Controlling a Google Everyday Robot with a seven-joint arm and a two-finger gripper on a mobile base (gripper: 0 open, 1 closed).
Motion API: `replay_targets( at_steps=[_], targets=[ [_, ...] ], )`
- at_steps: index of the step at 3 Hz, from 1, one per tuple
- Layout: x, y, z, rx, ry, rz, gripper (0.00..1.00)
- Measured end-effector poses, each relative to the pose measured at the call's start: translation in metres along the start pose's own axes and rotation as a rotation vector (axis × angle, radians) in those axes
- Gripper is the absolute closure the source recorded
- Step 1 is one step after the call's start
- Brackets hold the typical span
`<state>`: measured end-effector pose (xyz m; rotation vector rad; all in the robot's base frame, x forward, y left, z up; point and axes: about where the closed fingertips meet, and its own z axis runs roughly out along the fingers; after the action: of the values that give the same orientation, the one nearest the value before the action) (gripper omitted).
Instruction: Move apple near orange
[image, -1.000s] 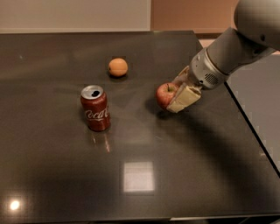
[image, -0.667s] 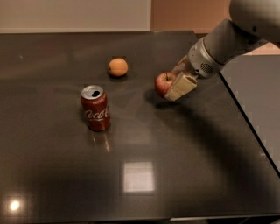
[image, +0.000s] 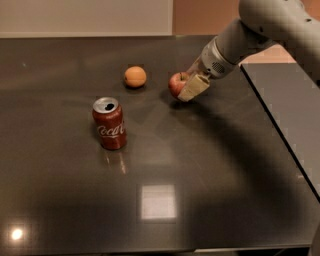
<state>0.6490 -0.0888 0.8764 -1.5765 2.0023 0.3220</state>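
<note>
The red apple (image: 176, 83) is in my gripper (image: 188, 86), right of centre on the dark table (image: 215, 165). The pale fingers (image: 193, 88) are closed around the apple's right side, and the apple is at or just above the tabletop. The orange (image: 135, 76) lies on the table to the left of the apple, about one apple-width away. My arm reaches in from the upper right.
An opened red cola can (image: 109, 123) stands upright in front of and to the left of the orange. The table's right edge (image: 280, 130) runs diagonally, with a lighter surface beyond it. A light reflection (image: 158, 201) shows on the near tabletop.
My gripper has carried the apple away from the camera and to the left, closer to the orange. The can and the orange have stayed in place.
</note>
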Motion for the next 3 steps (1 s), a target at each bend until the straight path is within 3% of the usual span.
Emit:
replay_targets(
  at_steps=[2, 3],
  targets=[
    [-0.032, -0.027, 0.042, -0.029, -0.041, 0.015, 1.0],
    [-0.042, -0.036, 0.056, -0.043, -0.039, 0.023, 0.84]
  ],
)
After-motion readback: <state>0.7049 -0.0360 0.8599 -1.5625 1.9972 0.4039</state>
